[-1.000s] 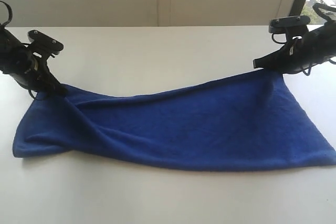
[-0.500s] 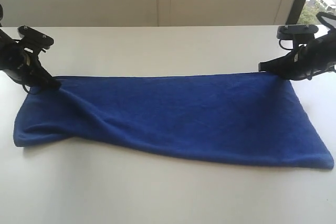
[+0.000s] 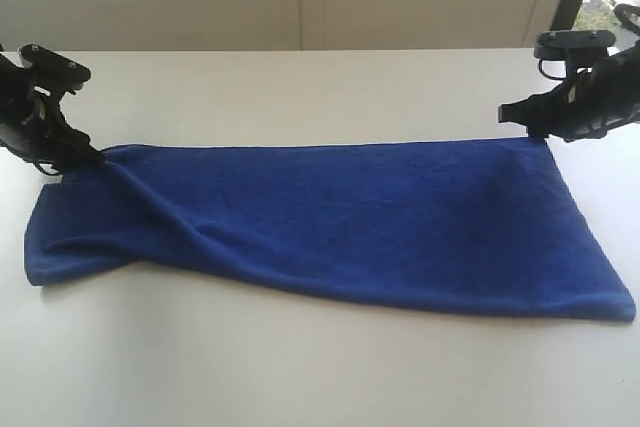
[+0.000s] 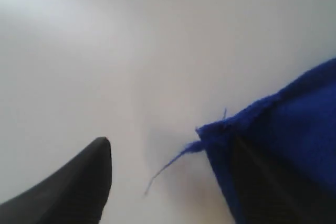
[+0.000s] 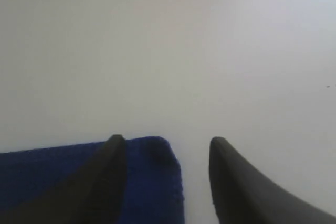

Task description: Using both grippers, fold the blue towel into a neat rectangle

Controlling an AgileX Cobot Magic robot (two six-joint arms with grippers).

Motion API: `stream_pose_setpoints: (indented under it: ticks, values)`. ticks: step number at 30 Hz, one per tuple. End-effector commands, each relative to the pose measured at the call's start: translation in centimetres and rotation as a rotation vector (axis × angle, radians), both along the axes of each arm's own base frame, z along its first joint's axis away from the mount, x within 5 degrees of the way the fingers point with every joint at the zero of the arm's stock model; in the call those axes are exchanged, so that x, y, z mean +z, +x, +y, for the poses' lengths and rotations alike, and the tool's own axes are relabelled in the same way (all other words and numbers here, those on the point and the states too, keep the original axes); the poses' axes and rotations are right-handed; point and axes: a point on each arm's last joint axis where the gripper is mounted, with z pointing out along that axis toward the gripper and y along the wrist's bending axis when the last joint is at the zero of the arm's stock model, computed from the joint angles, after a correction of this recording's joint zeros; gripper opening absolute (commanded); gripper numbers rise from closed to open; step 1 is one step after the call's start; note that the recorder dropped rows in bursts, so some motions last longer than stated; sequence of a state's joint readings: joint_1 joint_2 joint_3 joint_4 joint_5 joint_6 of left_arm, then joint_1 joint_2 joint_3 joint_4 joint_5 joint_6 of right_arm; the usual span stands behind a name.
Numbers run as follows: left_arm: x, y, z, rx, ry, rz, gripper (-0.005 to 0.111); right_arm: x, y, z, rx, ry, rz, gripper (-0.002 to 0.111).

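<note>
Parted jaws at blue towel (image 5: 153, 182) corner

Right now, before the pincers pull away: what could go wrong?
Left pincer is open beside a loose thread at the blue towel's corner; it may snag on retreat.
Right pincer's finger overlaps the other corner; could drag it.
Diagonal ridge at the left end leaves it skewed; another fold may lock that in.

The blue towel (image 3: 340, 217) lay flat as a long left-to-right band, creased at its left end. The left gripper (image 3: 90, 157) and the right gripper (image 3: 518, 115) sat at its far corners, jaws parted.
</note>
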State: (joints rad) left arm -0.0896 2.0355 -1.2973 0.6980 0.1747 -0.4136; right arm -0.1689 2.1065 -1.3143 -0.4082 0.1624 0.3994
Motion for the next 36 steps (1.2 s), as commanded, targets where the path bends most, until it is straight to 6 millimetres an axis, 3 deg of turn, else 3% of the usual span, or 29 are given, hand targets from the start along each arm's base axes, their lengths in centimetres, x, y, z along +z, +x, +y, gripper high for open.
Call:
stream_pose_setpoints:
  ticks: [1,6,12,18,20,23,25,31,36]
  values:
    - [2.6,-1.2,0.4,0.082,-0.009,0.011,0.07,2.8,-0.9,-0.8,-0.045,-0.025,0.025,0.048]
    - [4.8,-2.7,0.2,0.134,-0.066,0.071,0.067,5.4,-2.7,-0.9,-0.108,-0.019,0.113,0.047]
    - [6.6,-4.7,-1.1,0.046,-0.187,0.202,0.053,7.0,-4.7,0.2,-0.046,0.035,0.139,0.045]
    - [7.8,-5.2,-1.3,0.008,-0.2,0.184,0.033,8.1,-5.0,0.6,-0.025,0.057,0.11,0.037]
    - [8.0,-4.9,-1.3,-0.009,-0.19,0.151,0.036,8.3,-4.8,0.6,-0.031,0.069,0.097,0.037]
    - [7.6,-4.3,-1.4,-0.016,-0.193,0.111,0.053,8.1,-4.2,0.6,-0.037,0.083,0.108,0.037]
    - [7.3,-3.8,-1.4,-0.01,-0.199,0.106,0.059,7.5,-3.6,0.5,-0.024,0.08,0.139,0.038]
    - [6.7,-1.2,-1.6,-0.007,-0.2,0.116,0.059,5.6,-1.2,0.1,-0.017,0.089,0.21,0.048]
    - [5.8,1.0,-1.5,0.01,-0.208,0.154,0.059,4.1,0.7,-0.3,-0.006,0.086,0.236,0.049]
